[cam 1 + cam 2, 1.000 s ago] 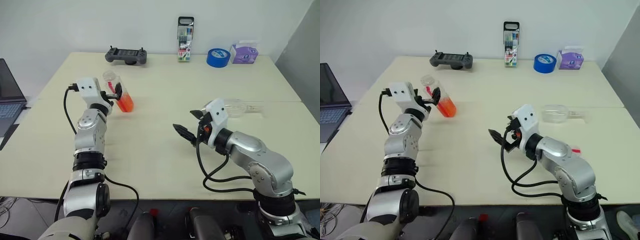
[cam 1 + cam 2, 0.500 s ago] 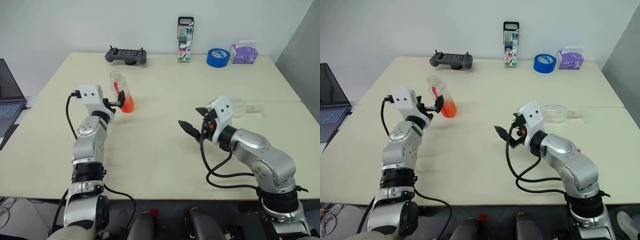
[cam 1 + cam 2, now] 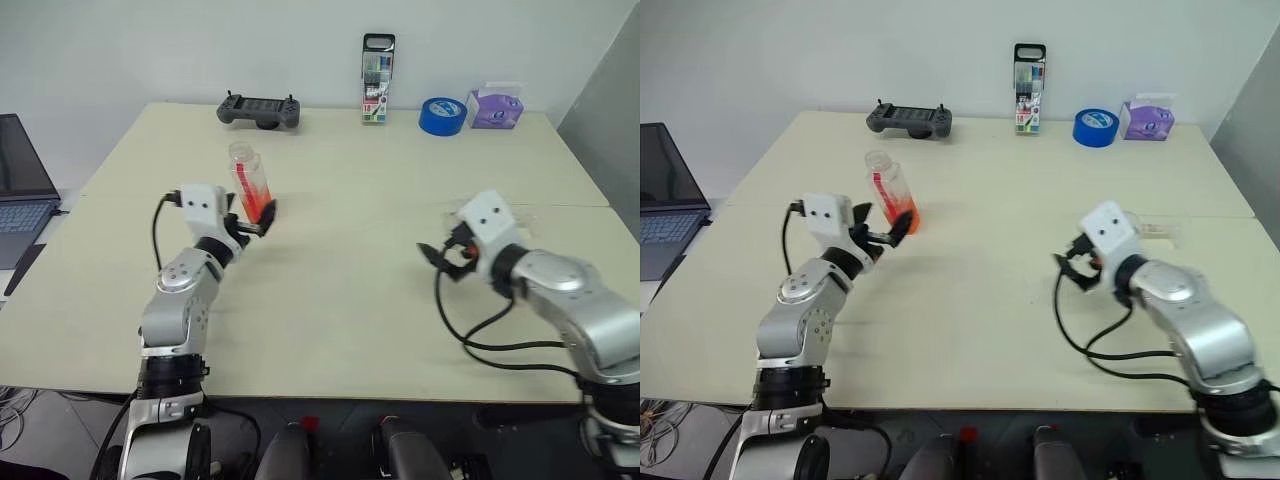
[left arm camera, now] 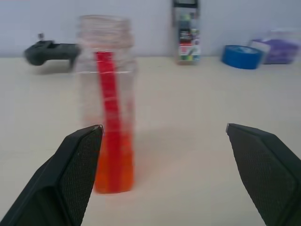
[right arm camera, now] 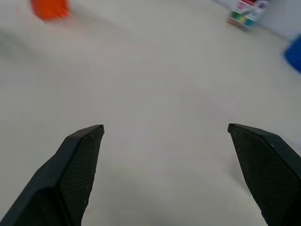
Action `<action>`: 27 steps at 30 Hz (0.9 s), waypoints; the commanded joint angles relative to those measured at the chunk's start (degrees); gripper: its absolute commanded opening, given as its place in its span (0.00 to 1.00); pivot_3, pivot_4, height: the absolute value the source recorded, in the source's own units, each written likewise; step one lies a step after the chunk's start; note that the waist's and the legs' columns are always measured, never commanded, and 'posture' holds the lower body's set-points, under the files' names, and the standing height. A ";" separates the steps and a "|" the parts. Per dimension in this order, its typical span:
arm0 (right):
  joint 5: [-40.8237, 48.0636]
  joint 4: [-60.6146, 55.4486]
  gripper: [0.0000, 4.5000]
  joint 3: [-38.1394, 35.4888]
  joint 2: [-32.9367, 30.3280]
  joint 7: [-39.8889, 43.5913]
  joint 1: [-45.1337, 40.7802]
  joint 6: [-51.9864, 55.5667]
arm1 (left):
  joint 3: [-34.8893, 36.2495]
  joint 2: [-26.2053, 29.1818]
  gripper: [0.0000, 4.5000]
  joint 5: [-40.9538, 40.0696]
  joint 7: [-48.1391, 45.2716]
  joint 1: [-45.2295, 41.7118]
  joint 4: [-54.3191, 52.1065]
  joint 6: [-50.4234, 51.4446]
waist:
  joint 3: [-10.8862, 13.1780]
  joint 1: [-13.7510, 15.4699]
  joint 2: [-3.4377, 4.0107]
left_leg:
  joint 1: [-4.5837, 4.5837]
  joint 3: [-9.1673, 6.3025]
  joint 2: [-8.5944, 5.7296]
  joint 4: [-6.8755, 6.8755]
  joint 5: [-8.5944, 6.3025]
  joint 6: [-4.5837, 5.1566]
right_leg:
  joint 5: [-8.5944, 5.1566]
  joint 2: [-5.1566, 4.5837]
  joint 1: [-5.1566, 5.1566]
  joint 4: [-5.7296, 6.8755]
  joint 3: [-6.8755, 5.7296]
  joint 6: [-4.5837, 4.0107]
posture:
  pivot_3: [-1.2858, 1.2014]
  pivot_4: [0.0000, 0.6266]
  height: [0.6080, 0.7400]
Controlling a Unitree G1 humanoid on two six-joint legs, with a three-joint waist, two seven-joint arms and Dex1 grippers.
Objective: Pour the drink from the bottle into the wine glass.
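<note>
Bottle (image 3: 252, 187): 1 item, upright on the bench (image 3: 340, 280), long axis vertical, drink (image 4: 114, 167) pooled in its lower part. Position: 10 o'clock of bench centre, just off the left claw (image 3: 262, 217) at its 12 o'clock, apart from the black fingers (image 4: 77, 160). Left claw: spread wide, gripping nothing; nearer arm. Wine glass (image 3: 1157, 229): lying on its side at 3 o'clock, partly hidden behind the right arm. Right claw (image 3: 432, 255): spread wide, empty, well apart from the bottle. Open bench between the 2 claws; edges distant.
</note>
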 commanded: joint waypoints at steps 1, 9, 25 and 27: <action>-6.08 -3.62 1.00 2.08 -7.11 2.52 1.06 -2.98 | -4.25 -0.27 0.99 -3.94 -5.03 1.28 -8.70 2.88 | 0.00 -0.11 0.00 | 0.01 0.03 0.00 -0.01 0.00 0.00 | 0.00 -0.01 0.01 -0.02 0.02 0.01 | 0.52 0.24 1.00; -25.10 20.12 1.00 12.02 -10.40 0.33 -3.86 -19.32 | -21.18 -0.06 0.99 -0.65 -11.29 4.92 -15.44 6.91 | 0.02 -0.60 -0.03 | 0.44 0.38 0.16 -0.10 -0.01 0.02 | -0.10 0.24 0.28 -0.04 0.18 0.14 | 0.52 0.24 1.00; -44.58 68.04 1.00 19.11 1.01 -11.46 -19.69 -48.45 | -25.95 -8.68 0.99 3.96 -7.74 1.45 -13.36 7.43 | 0.02 -0.48 -0.02 | 0.51 0.67 0.09 -0.10 0.00 0.01 | -0.01 0.16 0.28 -0.03 0.40 0.00 | 0.52 0.24 1.00; -46.86 74.30 1.00 20.31 2.25 -14.10 -23.03 -51.27 | -25.71 -8.52 0.99 4.04 -7.92 1.35 -13.40 7.46 | 0.02 -0.53 -0.02 | 0.54 0.71 0.09 -0.11 0.00 0.01 | -0.01 0.16 0.28 -0.02 0.43 0.00 | 0.52 0.24 1.00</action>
